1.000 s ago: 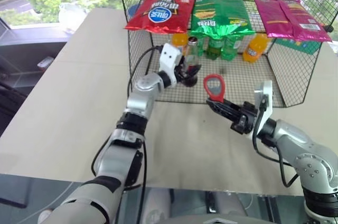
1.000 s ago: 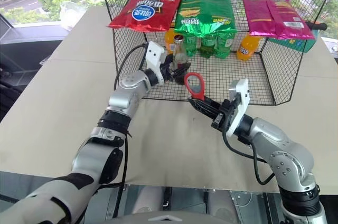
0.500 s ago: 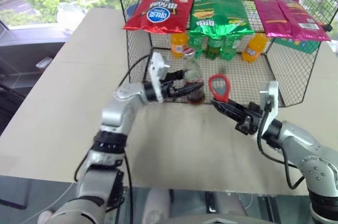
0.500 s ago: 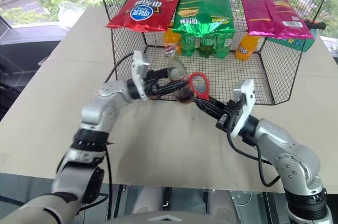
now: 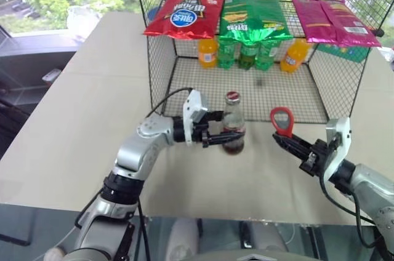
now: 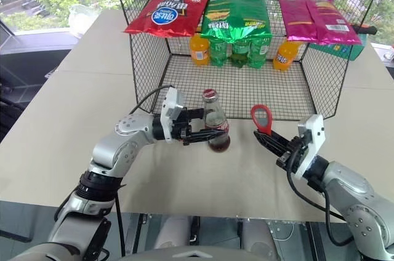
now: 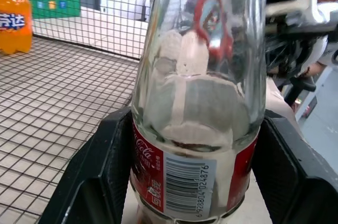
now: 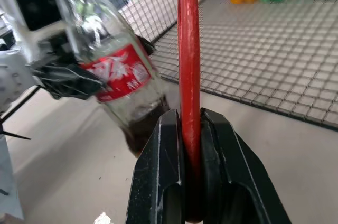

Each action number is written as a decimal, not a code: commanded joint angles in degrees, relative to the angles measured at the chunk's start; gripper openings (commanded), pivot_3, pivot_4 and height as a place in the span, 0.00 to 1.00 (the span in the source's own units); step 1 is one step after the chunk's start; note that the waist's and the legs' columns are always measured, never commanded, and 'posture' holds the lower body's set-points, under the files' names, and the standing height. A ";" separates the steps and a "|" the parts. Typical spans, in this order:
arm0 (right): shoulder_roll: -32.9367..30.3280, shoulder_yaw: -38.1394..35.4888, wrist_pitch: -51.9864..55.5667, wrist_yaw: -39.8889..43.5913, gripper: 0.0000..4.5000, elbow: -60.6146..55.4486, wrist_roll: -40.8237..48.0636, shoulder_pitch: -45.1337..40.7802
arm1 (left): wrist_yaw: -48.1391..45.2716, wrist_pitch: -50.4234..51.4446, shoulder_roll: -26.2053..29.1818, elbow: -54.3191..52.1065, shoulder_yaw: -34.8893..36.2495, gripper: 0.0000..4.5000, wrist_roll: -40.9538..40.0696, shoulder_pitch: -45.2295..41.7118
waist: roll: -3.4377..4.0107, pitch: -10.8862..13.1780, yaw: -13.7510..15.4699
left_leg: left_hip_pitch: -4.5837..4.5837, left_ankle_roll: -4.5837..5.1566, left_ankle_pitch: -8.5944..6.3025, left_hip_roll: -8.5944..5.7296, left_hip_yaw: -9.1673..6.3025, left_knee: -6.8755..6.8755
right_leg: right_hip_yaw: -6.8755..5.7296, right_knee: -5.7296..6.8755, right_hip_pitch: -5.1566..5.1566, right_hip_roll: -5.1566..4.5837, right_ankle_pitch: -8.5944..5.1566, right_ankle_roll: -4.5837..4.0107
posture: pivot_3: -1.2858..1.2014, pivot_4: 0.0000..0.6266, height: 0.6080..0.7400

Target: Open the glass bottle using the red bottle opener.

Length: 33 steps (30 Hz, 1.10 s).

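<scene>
Clearly gripped by the left gripper (image 6: 198, 133), the glass bottle (image 6: 215, 127) shows a barcoded red-and-white label; the right gripper (image 8: 190, 129) pinches the red bottle opener (image 6: 261, 118).

The neck and cap of the glass bottle (image 7: 198, 102) are cut off in the left wrist view, and its base is lost below the frame. The part of the label gripped between the left gripper (image 5: 217, 137) jaws is hidden by the black fingers (image 7: 90, 176). The handle of the red bottle opener (image 8: 189, 71) is buried between the right gripper (image 6: 275, 144) jaws — how far it runs back cannot be told — and its ring head is cut off in the right wrist view. The small orange soda bottles (image 5: 208, 52) and green bottles (image 5: 249, 55) at the far end of the wire cage (image 5: 160, 58) are partly covered by the snack bags (image 5: 184, 12) lying above them; their caps are not seen. The print on the bags is too small to be read.
</scene>
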 commanded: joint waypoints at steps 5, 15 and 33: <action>0.76 0.61 -2.08 -0.66 0.00 -3.06 -0.83 -0.37 | -1.31 -1.94 -0.07 -2.44 1.72 1.00 -1.84 -1.76 | 0.00 0.00 0.38 | -0.08 0.00 0.00 0.00 -0.01 0.17 | -0.01 0.01 0.01 -0.02 0.00 0.01 | 0.52 0.24 1.00; 0.95 1.87 -3.62 0.39 0.00 -2.96 -3.26 -1.21 | -2.01 2.98 0.76 -6.28 2.59 1.00 -6.95 -3.27 | 0.00 -0.01 0.31 | -0.08 0.00 0.00 0.00 -0.05 0.27 | -0.03 0.13 0.01 -0.01 0.00 0.01 | 0.52 0.24 1.00; 1.09 8.52 -7.29 1.00 0.00 -4.33 -11.44 -8.26 | -5.44 3.28 0.73 -3.97 0.08 0.32 -6.33 -4.45 | 0.04 -0.03 0.30 | -0.10 0.01 -0.01 0.00 -0.11 0.45 | -0.06 0.22 0.03 -0.01 0.00 0.01 | 0.52 0.24 1.00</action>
